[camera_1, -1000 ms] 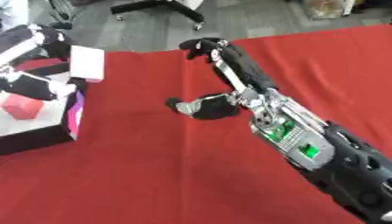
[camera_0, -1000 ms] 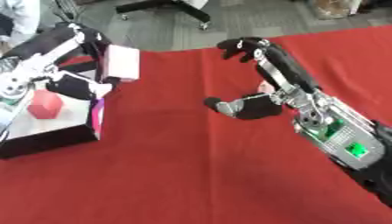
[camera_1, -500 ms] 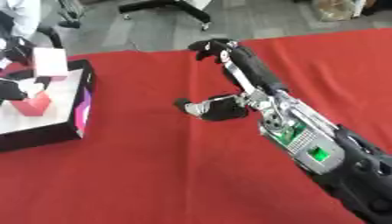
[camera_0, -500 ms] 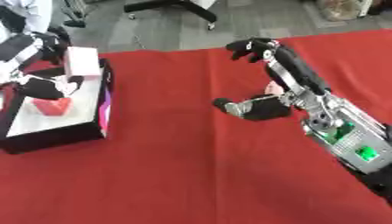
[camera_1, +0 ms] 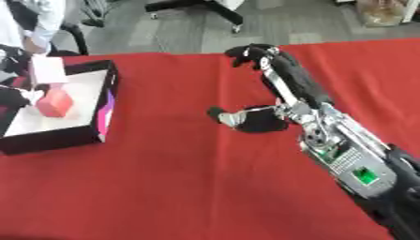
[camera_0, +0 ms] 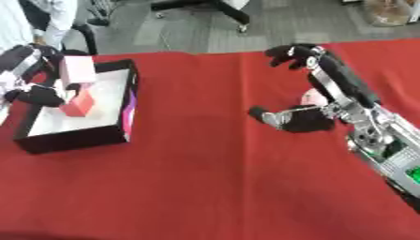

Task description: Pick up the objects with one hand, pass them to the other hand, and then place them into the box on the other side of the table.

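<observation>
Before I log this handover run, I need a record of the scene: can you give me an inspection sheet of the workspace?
Surface: red cloth-covered table, bare across the middle and front.
Job's things: red block inside the black-walled box with a white floor at the table's left; a pale pink cube in the left hand.
Clutter: small pale pink object on the cloth, partly hidden behind the right hand.
Hands: left hand over the box's left edge beside the red block, holding the pale pink cube; right hand open above the cloth, holding nothing.
Cables: nothing seen.
Surroundings: grey floor and a black chair base beyond the table.
</observation>
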`<control>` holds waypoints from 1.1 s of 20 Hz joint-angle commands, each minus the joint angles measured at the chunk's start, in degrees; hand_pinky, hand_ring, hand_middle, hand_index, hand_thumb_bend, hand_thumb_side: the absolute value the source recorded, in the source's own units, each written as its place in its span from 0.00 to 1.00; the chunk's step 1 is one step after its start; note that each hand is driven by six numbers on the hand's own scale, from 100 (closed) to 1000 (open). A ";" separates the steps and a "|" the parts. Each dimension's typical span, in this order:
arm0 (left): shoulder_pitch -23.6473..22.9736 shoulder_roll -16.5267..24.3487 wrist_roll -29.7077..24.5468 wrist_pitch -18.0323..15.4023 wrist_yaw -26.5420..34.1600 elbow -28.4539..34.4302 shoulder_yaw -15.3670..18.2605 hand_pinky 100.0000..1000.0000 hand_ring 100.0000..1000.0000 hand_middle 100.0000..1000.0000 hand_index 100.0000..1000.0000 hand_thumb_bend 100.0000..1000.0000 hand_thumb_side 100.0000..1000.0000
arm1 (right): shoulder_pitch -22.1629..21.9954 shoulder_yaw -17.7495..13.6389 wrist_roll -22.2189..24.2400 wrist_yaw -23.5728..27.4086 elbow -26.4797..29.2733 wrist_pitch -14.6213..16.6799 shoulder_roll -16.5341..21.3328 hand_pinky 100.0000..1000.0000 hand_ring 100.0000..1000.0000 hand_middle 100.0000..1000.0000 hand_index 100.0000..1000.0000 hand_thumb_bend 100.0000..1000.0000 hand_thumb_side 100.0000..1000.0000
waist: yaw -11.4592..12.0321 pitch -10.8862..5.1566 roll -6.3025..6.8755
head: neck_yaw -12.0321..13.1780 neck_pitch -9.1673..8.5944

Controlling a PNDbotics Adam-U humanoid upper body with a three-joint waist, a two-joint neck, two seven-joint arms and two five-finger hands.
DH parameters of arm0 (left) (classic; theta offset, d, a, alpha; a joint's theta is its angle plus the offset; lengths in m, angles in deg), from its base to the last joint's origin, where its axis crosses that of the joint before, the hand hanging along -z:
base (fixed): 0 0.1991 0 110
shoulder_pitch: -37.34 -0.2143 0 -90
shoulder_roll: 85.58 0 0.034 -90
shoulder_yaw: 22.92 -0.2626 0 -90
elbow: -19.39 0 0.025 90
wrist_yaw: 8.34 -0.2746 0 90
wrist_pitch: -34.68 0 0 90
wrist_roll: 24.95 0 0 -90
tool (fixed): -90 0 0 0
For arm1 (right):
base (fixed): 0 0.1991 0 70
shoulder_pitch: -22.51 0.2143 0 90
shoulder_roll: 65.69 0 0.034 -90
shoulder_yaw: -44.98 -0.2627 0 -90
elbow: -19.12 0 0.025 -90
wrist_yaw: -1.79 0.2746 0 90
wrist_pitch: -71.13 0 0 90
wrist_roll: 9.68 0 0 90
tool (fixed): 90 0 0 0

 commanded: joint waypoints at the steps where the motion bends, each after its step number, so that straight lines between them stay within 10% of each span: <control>1: 0.86 1.19 0.77 -0.55 -0.15 -2.31 1.30 0.73 0.59 0.42 0.42 0.07 0.00 | 0.59 -1.03 -0.56 -0.44 0.72 0.25 1.23 0.69 0.76 0.62 0.80 0.51 0.23 | -0.03 0.44 -0.98 | 0.71 0.33; 10: 1.55 -0.71 2.46 -2.17 -2.07 -9.29 2.45 0.75 0.63 0.48 0.56 0.15 0.04 | 0.19 -1.38 -1.64 -0.97 0.72 0.52 1.16 0.69 0.76 0.62 0.80 0.52 0.23 | -0.64 1.41 -1.70 | 0.99 0.33; 18: 1.89 -1.46 3.28 -1.99 -5.30 -12.35 3.56 0.82 0.80 0.74 0.85 0.37 0.51 | 0.02 -1.58 -2.23 -1.07 0.72 0.79 1.20 0.69 0.76 0.62 0.80 0.52 0.23 | -0.96 1.93 -1.90 | 0.86 0.33; 22: 1.87 -1.55 4.05 -1.58 -6.06 -12.75 3.94 0.82 0.81 0.75 0.86 0.40 0.53 | -0.13 -1.61 -2.42 -0.97 0.72 0.82 1.22 0.69 0.76 0.61 0.80 0.52 0.23 | -0.97 2.01 -1.90 | 0.75 0.33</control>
